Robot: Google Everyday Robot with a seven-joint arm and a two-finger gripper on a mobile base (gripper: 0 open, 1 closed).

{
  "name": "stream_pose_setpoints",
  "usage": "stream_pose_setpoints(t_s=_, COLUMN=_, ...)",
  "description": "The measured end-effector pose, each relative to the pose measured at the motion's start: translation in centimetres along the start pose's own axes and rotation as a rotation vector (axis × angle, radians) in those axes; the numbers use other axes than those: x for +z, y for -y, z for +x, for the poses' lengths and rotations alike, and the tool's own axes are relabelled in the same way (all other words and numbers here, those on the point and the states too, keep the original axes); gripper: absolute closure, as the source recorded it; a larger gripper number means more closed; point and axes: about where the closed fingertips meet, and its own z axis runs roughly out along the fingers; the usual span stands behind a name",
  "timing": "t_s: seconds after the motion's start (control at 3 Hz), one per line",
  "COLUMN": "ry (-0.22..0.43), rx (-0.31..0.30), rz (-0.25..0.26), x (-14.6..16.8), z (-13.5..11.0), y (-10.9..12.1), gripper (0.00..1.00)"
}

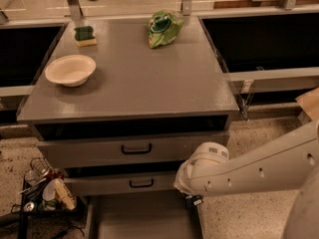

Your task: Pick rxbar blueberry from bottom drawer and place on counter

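The bottom drawer (pixel 139 218) stands pulled out at the foot of the cabinet, a plain grey tray whose visible floor is bare. The rxbar blueberry is held in my gripper. My gripper (pixel 195 200) hangs below the white wrist at the drawer's right back corner, pointing down, mostly covered by the arm. The arm reaches in from the right. The counter (pixel 139 88) is the wide grey top above the drawers.
On the counter are a cream bowl (pixel 70 69) at the left, a green chip bag (pixel 163 28) at the back and a green sponge (pixel 84 35). Two shut drawers with black handles (pixel 136 149) sit above. Cluttered wire items (pixel 45 190) lie on the floor at the left.
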Motion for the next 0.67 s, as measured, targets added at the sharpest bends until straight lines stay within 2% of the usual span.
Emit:
stream_pose_setpoints(t_s=0.33, ry=0.000, rx=0.001, rz=0.006, x=-0.3, z=0.0, y=0.2, gripper=1.00)
stream_pose_setpoints(t_s=0.67, ry=-0.021, rx=0.055, rz=-0.006, x=0.1, z=2.4, y=0.2, gripper=1.00)
